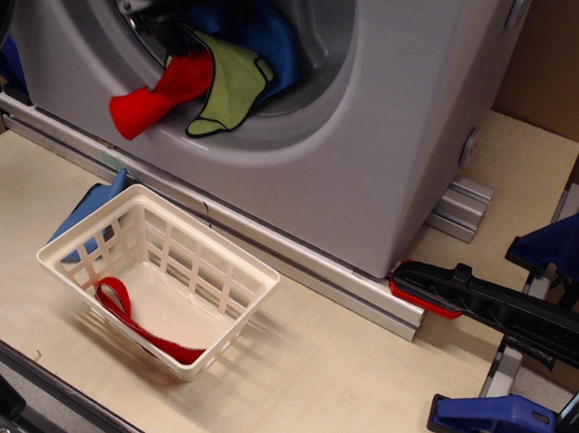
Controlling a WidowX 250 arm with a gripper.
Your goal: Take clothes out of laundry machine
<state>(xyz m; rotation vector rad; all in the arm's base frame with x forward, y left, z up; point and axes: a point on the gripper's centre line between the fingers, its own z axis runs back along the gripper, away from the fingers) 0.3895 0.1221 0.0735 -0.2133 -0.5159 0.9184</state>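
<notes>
**A:** ok so where's your gripper point(149, 20) at? All I can pick out is a dark bit with a pale metal edge tucked up inside the drum, top left of the round opening of the laundry machine point(376, 133).

**B:** yeah that's all you get in this view. You can't see the fingers at all, so I can't tell you if they're spread or clamped, or if they've got hold of anything. The dark part sits right above the red cloth point(159, 91), close to its upper end, but whether it's touching it I can't tell either.

**A:** and your clothes?

**B:** all 3 in the opening. The red cloth droops over the lower lip of the opening, its bottom end hanging on the outside face. The yellow-green cloth point(229, 86) with the dark edging lies just to the right of it, overlapping it at the top and also spilling over the lip. The blue cloth point(269, 34) is behind both, deeper in the drum.

**A:** basket?

**B:** the white basket point(216, 316) sits tilted on the wooden table point(356, 392) in front of the machine, below the opening. You've got only a red strap loop point(127, 309) in it. There's something blue point(94, 211) on the table behind its left end.
</notes>
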